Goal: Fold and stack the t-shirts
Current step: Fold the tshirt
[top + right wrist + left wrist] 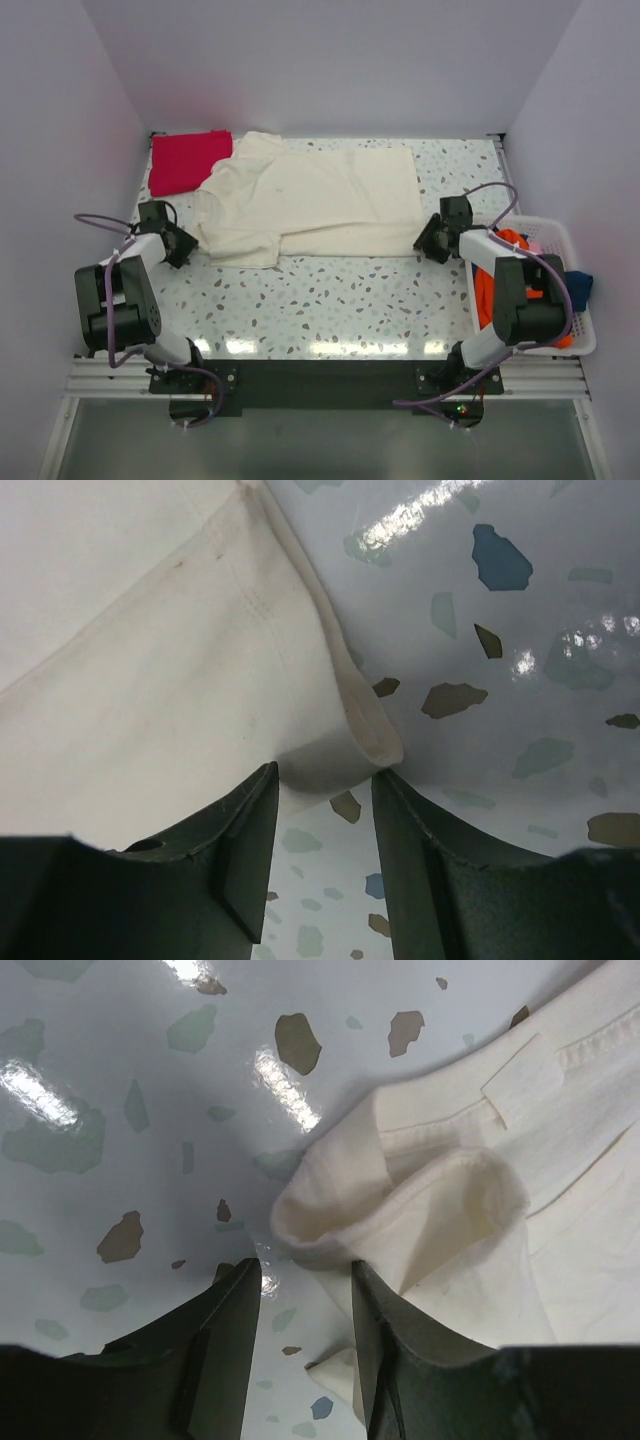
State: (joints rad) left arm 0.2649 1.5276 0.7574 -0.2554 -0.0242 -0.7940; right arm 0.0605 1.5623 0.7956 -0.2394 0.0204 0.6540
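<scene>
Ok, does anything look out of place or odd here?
Only the cream t-shirt: it lies askew, its left side bunched, one edge reaching the folded red t-shirt at the far left corner. A few small dark specks show near its hem. Nothing spilled or torn.

Plain white walls [330, 60] on 3 sides; glossy speckled terrazzo tabletop [330, 300], overhead light glare [243, 346].

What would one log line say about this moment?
cream t-shirt: spread out | left claw: open, at its left edge | right claw: open, at its near-right corner | red t-shirt: folded, far-left corner
</scene>
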